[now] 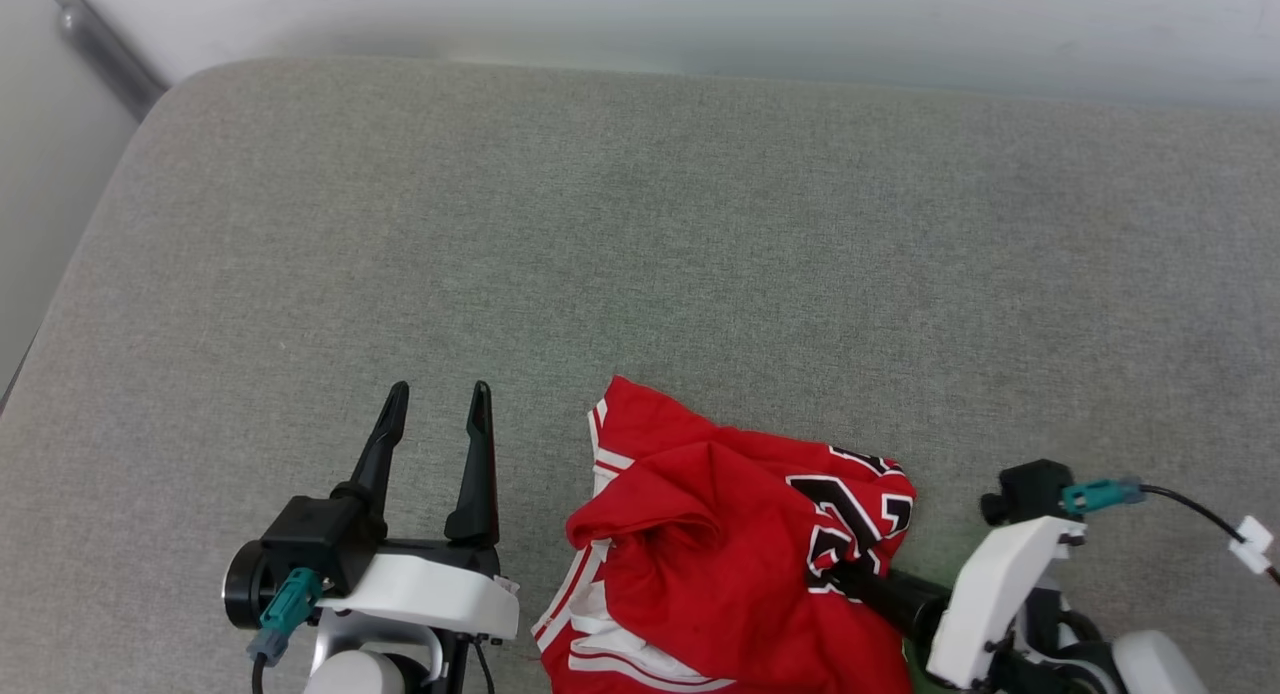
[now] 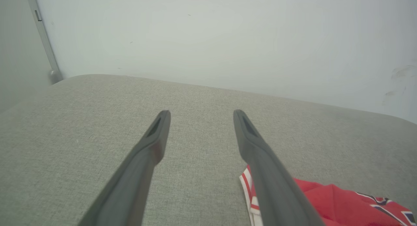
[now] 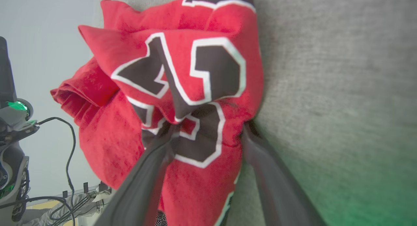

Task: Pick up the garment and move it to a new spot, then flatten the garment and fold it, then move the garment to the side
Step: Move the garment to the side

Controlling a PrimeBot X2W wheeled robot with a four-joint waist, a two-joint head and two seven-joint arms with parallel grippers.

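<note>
Picking up is in hand: the right pincer (image 3: 208, 128) straddles a bunch of the crumpled red soft-cloth basketball jersey (image 1: 720, 534) with white-striped trim, at its black-and-white print (image 3: 195, 76). Its tips are buried in folds, so whether it grips I cannot tell. The left pincer (image 1: 440, 394) gapes wide and empty, with the shirt just right of it. Next it likely needs a firm close, then a lift.

Beyond the heaped garment (image 1: 720, 544), the grey surface (image 1: 640, 224) looks open.

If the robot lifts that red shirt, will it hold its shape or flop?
Probably flop: the shirt lies crumpled in soft folds. Likely light, thin cloth. Pushed, it would probably bunch on the woven grey surface.
</note>
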